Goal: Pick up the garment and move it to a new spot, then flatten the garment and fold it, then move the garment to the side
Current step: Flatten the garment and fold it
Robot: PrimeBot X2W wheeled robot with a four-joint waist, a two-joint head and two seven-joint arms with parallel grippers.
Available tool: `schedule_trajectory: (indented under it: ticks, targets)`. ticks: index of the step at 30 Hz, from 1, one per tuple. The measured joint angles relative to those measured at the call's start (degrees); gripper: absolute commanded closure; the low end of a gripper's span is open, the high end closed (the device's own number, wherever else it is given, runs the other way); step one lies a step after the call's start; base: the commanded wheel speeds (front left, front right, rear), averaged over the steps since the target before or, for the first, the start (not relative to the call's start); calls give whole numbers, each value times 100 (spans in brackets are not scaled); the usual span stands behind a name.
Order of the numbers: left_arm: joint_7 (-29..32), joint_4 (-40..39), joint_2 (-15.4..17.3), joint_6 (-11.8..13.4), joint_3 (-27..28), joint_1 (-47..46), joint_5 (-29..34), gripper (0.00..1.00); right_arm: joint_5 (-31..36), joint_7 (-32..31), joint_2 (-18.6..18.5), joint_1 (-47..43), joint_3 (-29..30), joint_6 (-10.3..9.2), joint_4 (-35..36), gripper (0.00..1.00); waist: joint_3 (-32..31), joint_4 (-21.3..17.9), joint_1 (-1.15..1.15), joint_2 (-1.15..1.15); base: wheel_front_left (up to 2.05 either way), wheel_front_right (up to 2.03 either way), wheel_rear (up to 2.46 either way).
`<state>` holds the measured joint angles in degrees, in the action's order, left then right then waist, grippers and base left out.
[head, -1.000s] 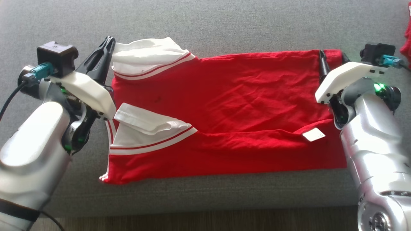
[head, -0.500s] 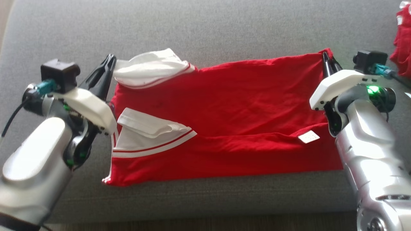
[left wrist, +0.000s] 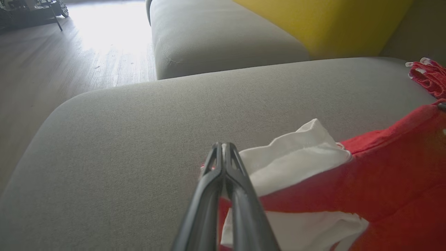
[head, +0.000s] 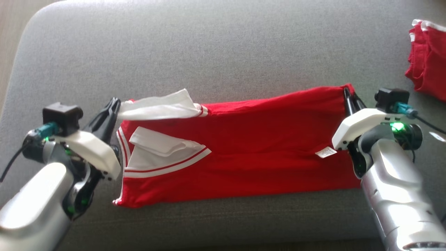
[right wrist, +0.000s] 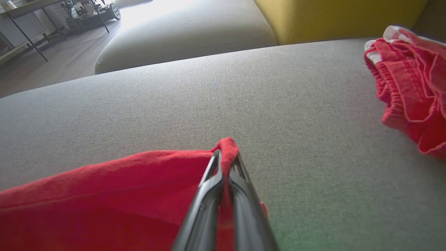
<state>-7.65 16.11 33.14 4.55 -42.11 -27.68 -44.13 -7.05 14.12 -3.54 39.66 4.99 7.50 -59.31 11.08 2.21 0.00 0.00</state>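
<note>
Cushion (head: 223, 52), grey, the work surface.

Garment (head: 264, 139), red with white sleeves: at the centre of the head view, stretched from nine to three o'clock. Near half lies flat. Far edge is raised off the cushion and pulled taut between its two corners. Spreading looks done. Folding appears just begun. The move aside is not yet made.

Red pile (head: 427, 59), a separate item: two o'clock, well apart from the garment.

Left gripper (head: 115, 101), nine o'clock: clenched on the garment's far corner beside the white sleeve (head: 160, 108), cloth showing between its fingers in the left wrist view.

Right gripper (head: 346, 91), three o'clock: clamped on the opposite far corner, red cloth pinched between its fingers.

Label (head: 325, 152), white, four o'clock: lying on the flat red cloth.
</note>
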Motion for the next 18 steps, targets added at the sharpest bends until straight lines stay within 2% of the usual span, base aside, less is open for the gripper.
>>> schedule_trajectory:
  ticks: [11, 18]
  targets:
    - [202, -356, 303, 101, -68, 402, -98, 100, -142, -526, -36, -347, -90, 0, 377, 100, -150, -44, 0, 0, 0, 0, 0]
    - [357, -498, 508, 154, -171, 617, -108, 100, -314, -1112, -59, -668, -87, 0, 977, 100, -230, -108, 0, 0, 0, 0, 0]
